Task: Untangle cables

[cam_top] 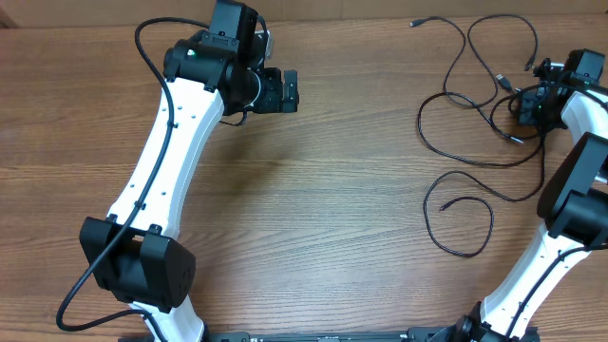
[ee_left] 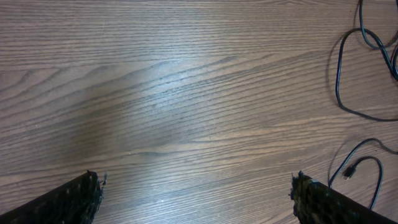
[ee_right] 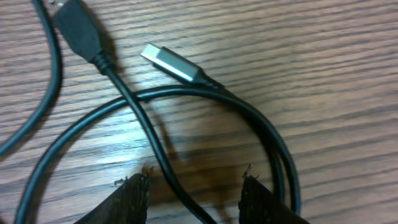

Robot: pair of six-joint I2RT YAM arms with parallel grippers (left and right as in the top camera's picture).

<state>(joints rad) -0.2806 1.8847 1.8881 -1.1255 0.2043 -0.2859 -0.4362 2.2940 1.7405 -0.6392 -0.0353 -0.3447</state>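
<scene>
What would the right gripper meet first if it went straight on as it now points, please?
Most likely the black-plug cable running between the fingertips of the right gripper, then the table; depth is unclear.

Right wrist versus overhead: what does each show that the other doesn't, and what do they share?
Right wrist only: a close-up of two cable ends, a black plug and a silver-tipped plug, with one cord running between the parted fingers of the right gripper. Overhead only: the full spread of the cables, a loop nearer the arm bases, and the left gripper far off over bare wood. Both: the wooden table and cords beside the right gripper.
</scene>
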